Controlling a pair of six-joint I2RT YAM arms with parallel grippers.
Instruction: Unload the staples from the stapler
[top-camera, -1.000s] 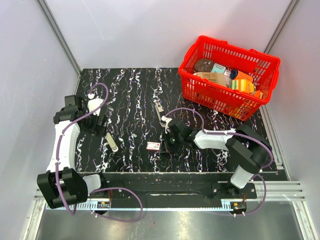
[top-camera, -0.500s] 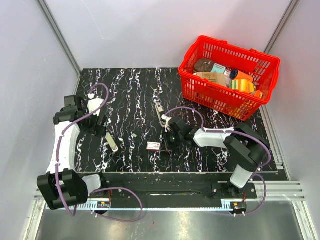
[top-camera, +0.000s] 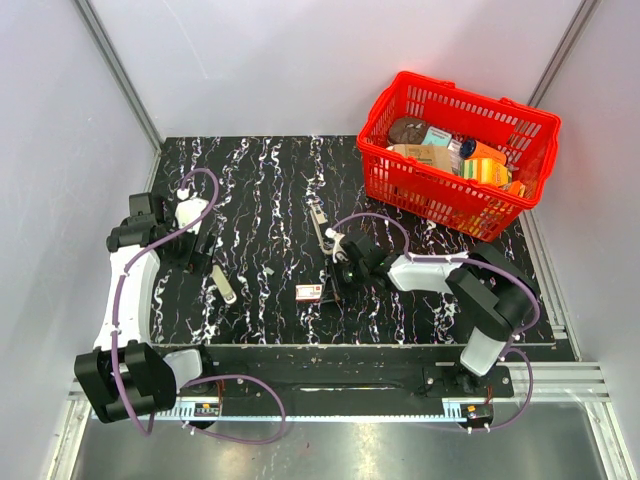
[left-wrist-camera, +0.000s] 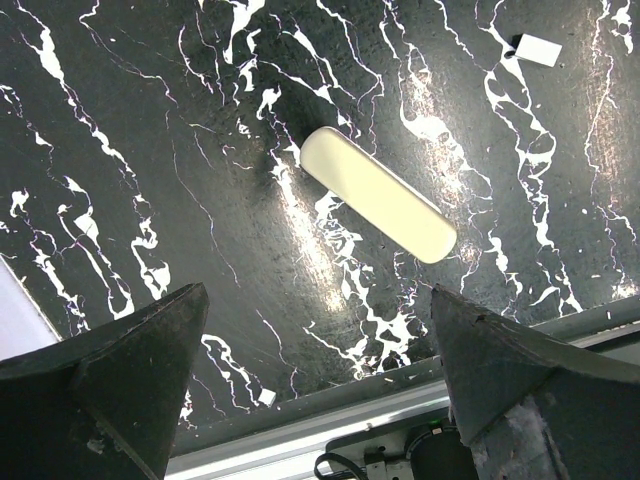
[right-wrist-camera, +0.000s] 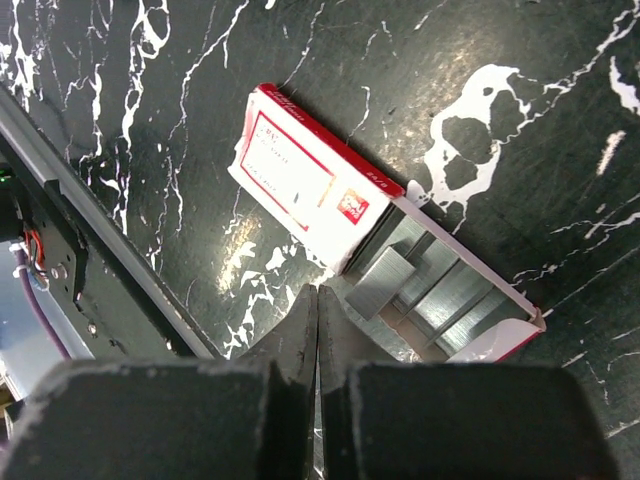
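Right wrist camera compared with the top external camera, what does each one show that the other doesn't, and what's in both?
Only the right wrist view shows that the small red-and-white cardboard box has its inner tray slid out, with silver-grey staple blocks lying in it.

Only the top external view shows the red plastic basket holding packaged goods, and the slim cream-beige stapler lying apart from the box.

Both show the box itself and the black, white-veined tabletop.
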